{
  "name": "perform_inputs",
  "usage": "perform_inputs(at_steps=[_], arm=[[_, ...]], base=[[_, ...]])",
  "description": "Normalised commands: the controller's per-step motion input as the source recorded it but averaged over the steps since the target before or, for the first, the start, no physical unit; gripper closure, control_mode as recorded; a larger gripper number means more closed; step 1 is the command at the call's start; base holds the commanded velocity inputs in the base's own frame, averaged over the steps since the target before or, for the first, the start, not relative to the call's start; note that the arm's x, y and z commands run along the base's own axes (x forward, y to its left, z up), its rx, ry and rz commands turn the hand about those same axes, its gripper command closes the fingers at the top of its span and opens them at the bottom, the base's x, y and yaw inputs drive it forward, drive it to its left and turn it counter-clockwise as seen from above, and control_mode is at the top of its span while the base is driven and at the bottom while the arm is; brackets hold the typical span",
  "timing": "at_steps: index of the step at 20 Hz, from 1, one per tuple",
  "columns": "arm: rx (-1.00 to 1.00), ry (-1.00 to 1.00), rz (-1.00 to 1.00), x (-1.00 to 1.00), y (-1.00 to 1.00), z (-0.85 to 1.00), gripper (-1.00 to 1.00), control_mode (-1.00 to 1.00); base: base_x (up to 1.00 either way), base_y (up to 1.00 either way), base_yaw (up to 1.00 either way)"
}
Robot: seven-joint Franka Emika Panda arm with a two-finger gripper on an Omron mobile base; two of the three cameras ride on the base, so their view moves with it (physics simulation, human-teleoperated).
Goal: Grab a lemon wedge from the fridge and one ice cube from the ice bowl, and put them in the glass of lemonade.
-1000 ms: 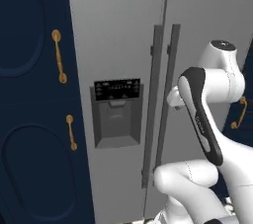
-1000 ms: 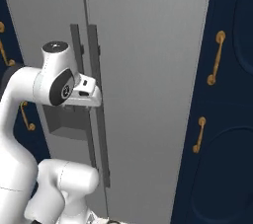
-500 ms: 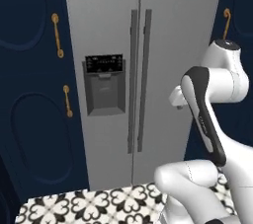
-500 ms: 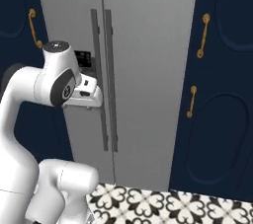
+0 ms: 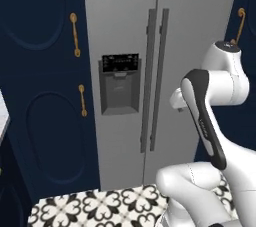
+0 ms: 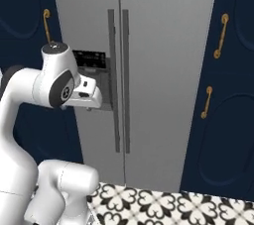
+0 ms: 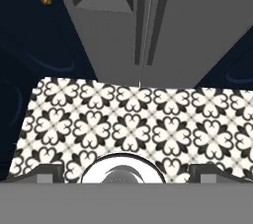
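Above the glossy black-and-white patterned floor tiles [image 7: 133,119], the jaws gape wide and empty before the smooth grey fridge [image 5: 190,31].

Both base views face the closed fridge [image 5: 150,71] from either side; the hand view tilts floorward.

one fridge [image 5: 125,46] is standing with two closed doors and two long vertical handles [image 5: 156,78]. one black dispenser panel [image 5: 120,62] is showing. three gold cabinet handles [image 6: 45,25] are appearing across the right base view.
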Motion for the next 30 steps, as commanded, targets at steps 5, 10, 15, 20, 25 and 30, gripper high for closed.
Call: perform_inputs(at_steps=[5,10,15,20,25,30], arm=[[0.00,0.00,0.00,0.00,0.00,0.00,-1.00,1.00],[0.00,0.00,0.00,0.00,0.00,0.00,-1.00,1.00],[0.00,0.00,0.00,0.00,0.00,0.00,-1.00,1.00],[0.00,0.00,0.00,0.00,0.00,0.00,-1.00,1.00],[0.00,0.00,0.00,0.00,0.00,0.00,-1.00,1.00],[0.00,-0.18,0.00,-0.01,-0.10,0.58,-1.00,-1.00]], base=[[-0.25,-0.31,-0.02],[-0.19,-0.33,0.02],[-0.58,-0.05,0.00],[-0.07,0.00,0.00],[-0.11,-0.01,0.00],[-0.04,0.00,0.00]])
